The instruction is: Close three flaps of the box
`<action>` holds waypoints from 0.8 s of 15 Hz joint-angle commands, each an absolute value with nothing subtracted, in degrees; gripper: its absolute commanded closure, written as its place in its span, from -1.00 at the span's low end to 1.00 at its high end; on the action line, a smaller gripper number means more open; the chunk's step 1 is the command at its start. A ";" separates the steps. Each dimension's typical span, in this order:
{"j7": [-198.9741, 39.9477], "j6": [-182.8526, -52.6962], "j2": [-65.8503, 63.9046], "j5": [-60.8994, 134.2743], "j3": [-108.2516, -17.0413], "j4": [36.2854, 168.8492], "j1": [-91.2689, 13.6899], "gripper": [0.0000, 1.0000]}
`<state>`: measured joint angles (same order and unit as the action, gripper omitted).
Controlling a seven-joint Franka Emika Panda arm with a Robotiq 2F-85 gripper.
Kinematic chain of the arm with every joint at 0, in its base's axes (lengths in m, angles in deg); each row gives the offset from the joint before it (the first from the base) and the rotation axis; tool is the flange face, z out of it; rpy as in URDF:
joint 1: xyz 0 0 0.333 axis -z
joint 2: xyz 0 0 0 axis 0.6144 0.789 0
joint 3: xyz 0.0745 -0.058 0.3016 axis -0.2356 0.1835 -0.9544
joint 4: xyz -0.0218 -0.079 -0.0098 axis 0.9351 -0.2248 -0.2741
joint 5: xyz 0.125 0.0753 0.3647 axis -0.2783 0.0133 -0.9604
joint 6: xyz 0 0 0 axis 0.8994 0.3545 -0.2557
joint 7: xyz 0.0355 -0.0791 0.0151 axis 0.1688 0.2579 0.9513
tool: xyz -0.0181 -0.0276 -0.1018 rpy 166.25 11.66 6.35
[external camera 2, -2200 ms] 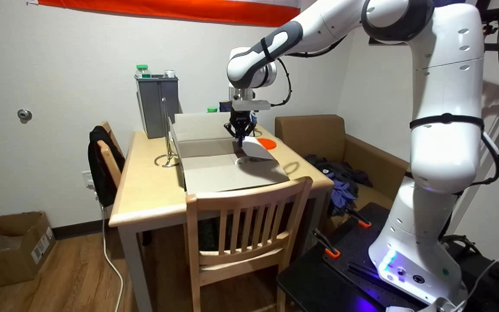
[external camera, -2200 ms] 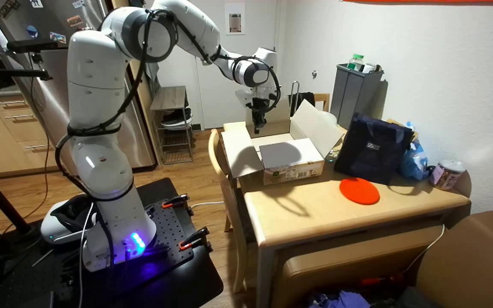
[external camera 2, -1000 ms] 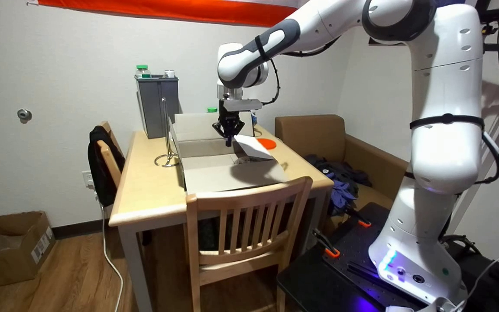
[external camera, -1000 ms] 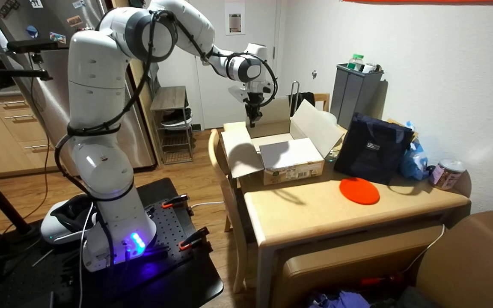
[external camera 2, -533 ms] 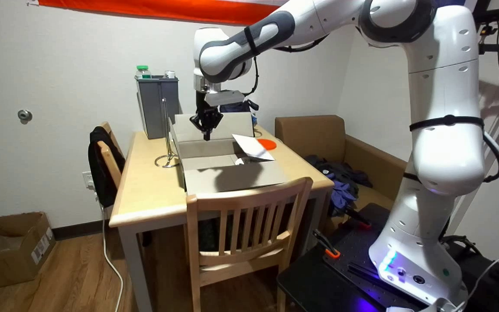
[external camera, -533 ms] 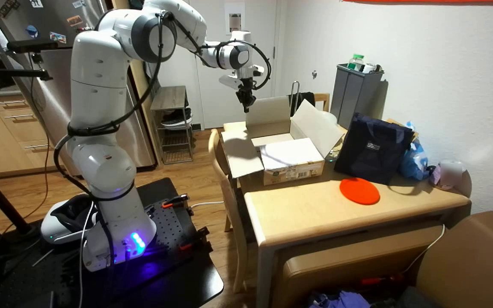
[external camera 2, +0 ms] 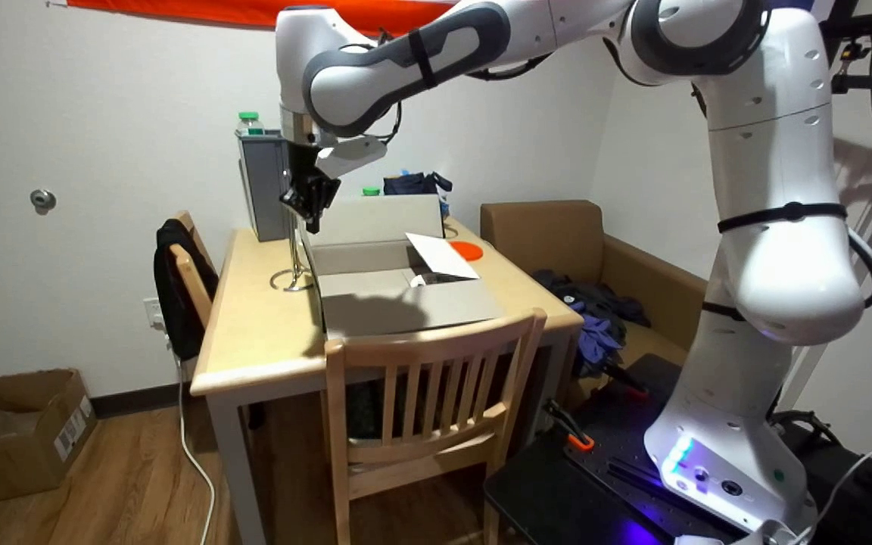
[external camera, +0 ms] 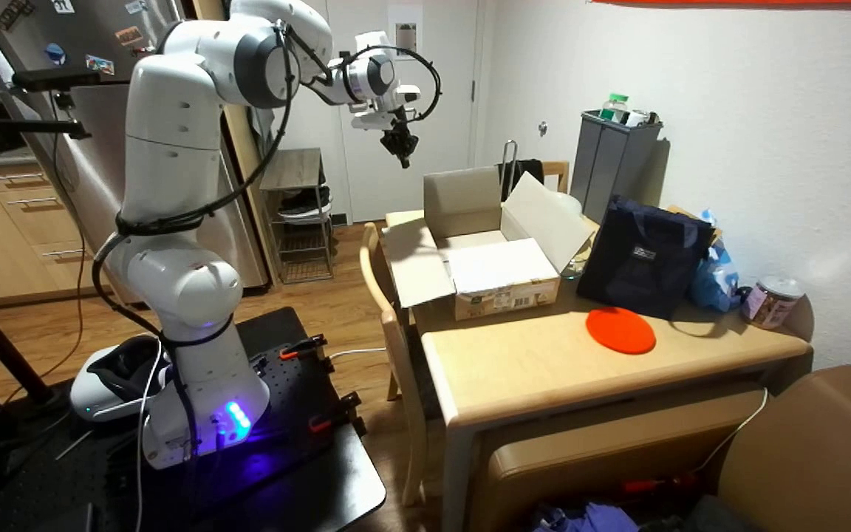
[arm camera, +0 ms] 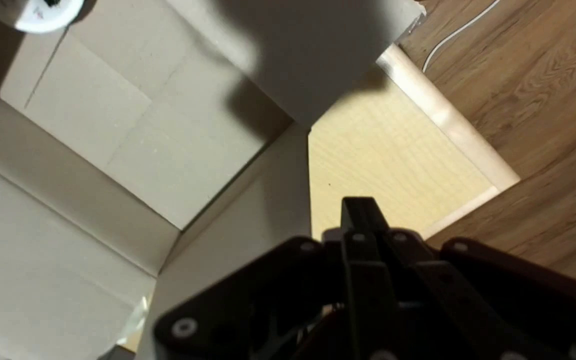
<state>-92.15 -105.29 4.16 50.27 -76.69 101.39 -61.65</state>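
The box stands on the table, tan outside and pale inside. One flap is folded inward over part of the opening. Another flap lies folded outward toward the chair. A third flap leans outward, and a fourth flap stands up at the back; it also shows in the wrist view. My gripper is shut and empty. It is raised above the table, beyond the standing flap, touching nothing. It also shows in an exterior view and in the wrist view.
A metal stand stands beside the box, close to my gripper in that view. A wooden chair stands at the table edge. A dark bag and an orange disc are on the table. A white round thing lies inside the box.
My gripper has risen and moved away from over the box opening, past the standing flap, and has tilted somewhat. The box and its flaps have not moved.
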 commanded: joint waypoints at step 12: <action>-82.86 -96.12 33.09 80.38 -68.20 67.49 -72.03 0.99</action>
